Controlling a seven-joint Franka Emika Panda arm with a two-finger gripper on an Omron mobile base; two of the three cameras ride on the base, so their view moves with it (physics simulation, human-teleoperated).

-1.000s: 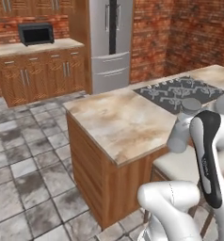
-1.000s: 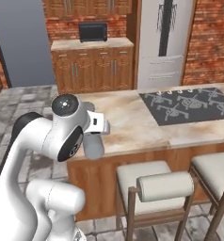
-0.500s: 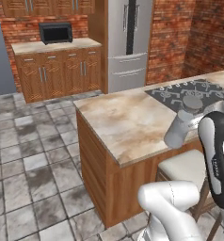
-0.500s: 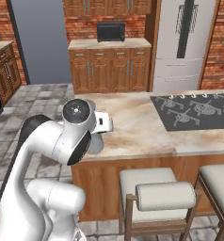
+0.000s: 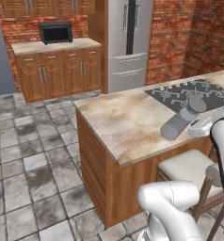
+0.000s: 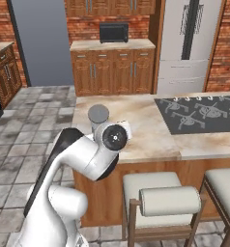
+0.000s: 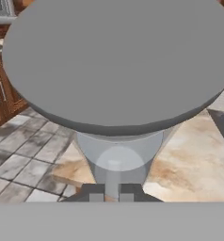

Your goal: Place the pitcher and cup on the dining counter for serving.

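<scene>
Kitchen w/ red brick walls, grey stone-tile floor; inventory as I see it.

Item 1: dining counter [image 5: 118, 127], freestanding island, beige marbled stone top on wood-panel base. It lies directly below and ahead of my gripper [image 7: 111, 194]. Black cooktop [image 6: 204, 113] set into the top, off to the gripper's far side. Padded stools [image 6: 155, 193] w/ wooden frames tucked under the near edge.

Item 2: pitcher [image 5: 180, 121], tall plain matte-grey cylinder, rounded end. My fingers are clamped on the handle at its side; in the hand view its broad grey end [image 7: 118, 61] looms just beyond my fingertips. It's tilted well over, nearly lying sideways, held above the stone top near the cooktop's corner. Whether it touches the top, can't tell; looks just clear.

Item 3: small translucent green cup: not located from here.

Bkgd: stainless fridge [image 5: 128, 42], wood cabinets w/ black microwave [image 5: 55, 33] on the wall counter, all well beyond the gripper.

Status, my judgement: pitcher has reached the island but isn't set down; needs righting to upright, lowering onto bare stone clear of the cooktop, then release. Cup leg seems wholly untouched: find, fetch, place beside pitcher. Roughly under half done.
</scene>
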